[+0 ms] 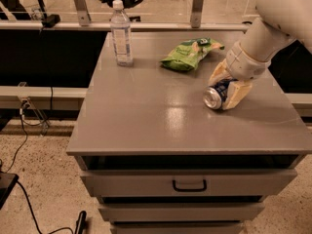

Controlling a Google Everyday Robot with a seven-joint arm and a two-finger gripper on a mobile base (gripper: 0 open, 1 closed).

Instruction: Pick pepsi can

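The pepsi can point(215, 96) is dark blue with a silver top. It lies on its side on the right part of the grey cabinet top point(146, 111), silver end toward me. My gripper point(224, 92) comes down from the upper right on a white arm. Its two cream fingers point(239, 94) hug the can, one on each side, and are still closing on it. The can still rests on the surface.
A clear water bottle point(121, 33) stands at the back left. A green snack bag point(187, 55) lies at the back middle, just behind the gripper. The cabinet has drawers below with a handle point(189, 185). Cables lie on the floor at left.
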